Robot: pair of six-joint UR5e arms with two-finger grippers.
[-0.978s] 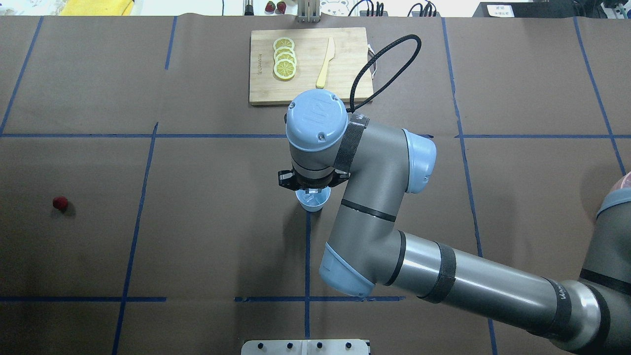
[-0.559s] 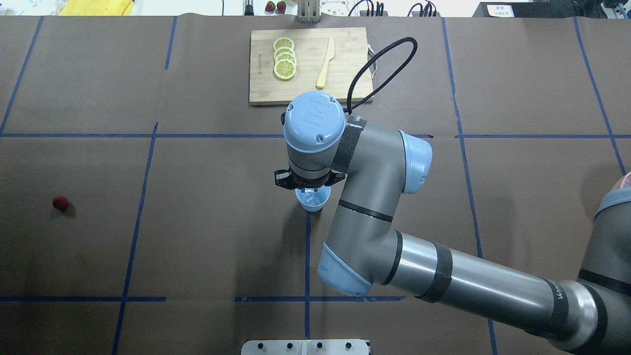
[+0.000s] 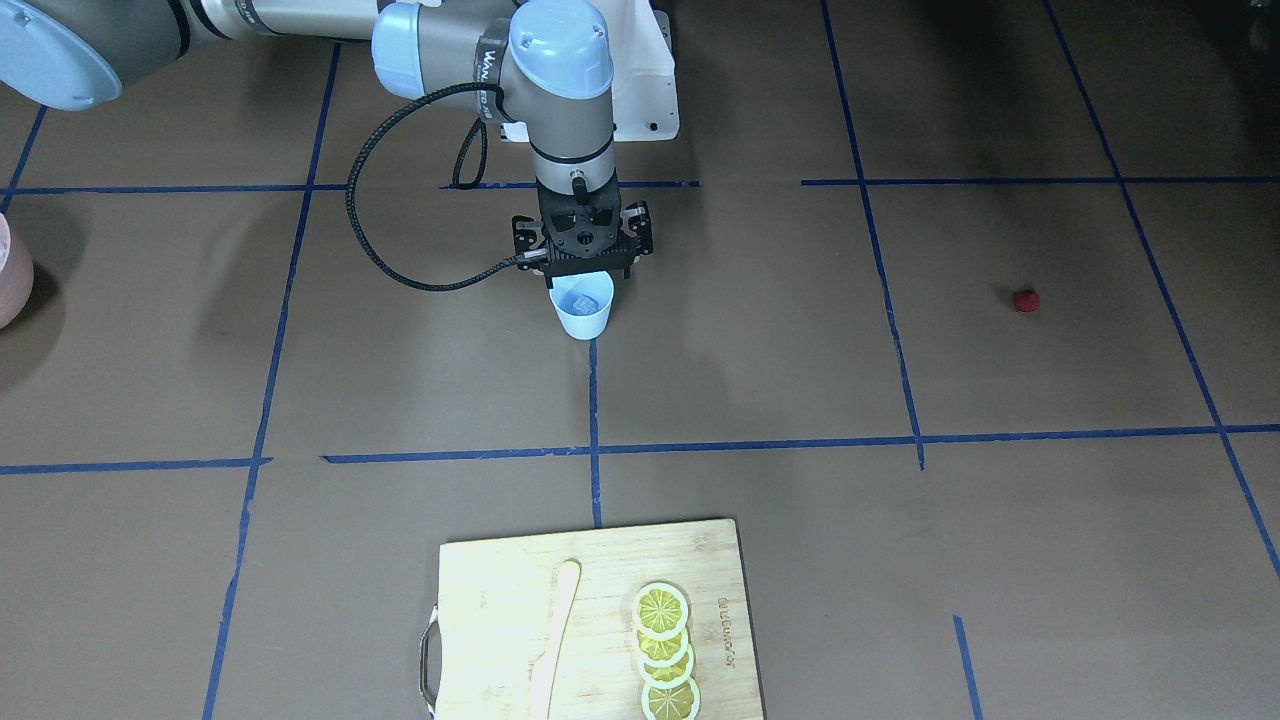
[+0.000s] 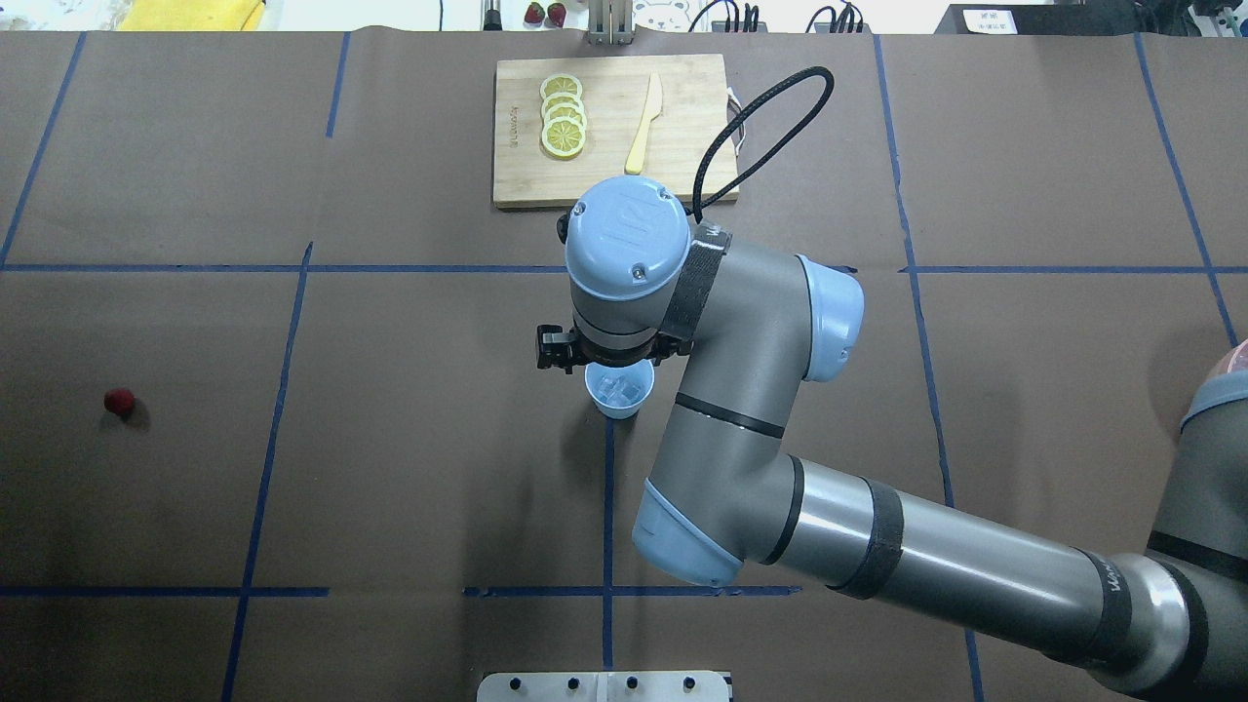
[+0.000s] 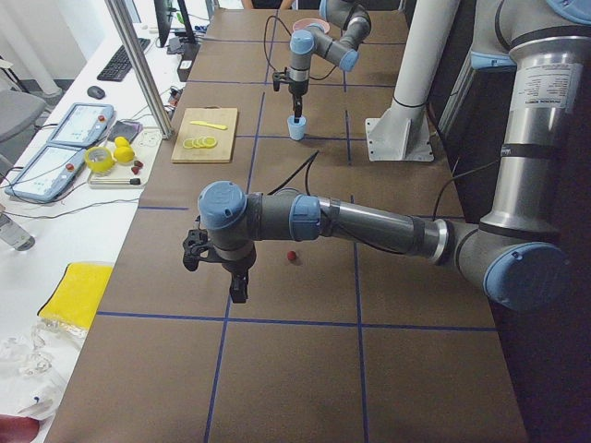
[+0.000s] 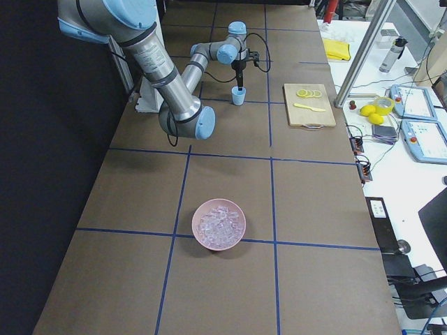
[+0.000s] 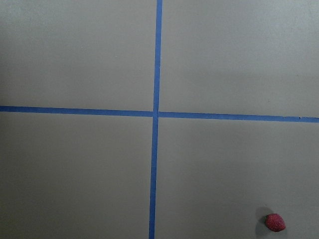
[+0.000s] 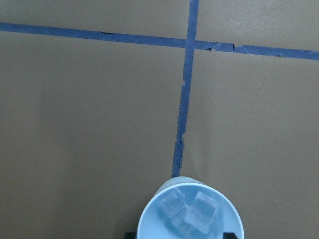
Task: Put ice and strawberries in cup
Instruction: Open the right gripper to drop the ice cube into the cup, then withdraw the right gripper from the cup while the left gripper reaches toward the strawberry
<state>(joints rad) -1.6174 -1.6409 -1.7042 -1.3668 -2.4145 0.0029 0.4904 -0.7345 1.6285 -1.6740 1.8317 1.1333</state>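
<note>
cup point(image 8: 147, 219): light blue, standing up at the bottom edge | ice point(image 8: 202, 213): two clear cubes inside the cup | blue tape lines point(image 8: 187, 89): cross on the brown table point(image 8: 89, 124) above the cup

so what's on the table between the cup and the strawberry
Only bare brown paper crossed by one blue tape line lies between the cup and the strawberry; the overhead and front-facing views both show it.

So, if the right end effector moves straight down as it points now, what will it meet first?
Probably the cup just beneath it, and the ice inside; the right end effector hangs over its mouth, though the exact height is unclear.
</note>
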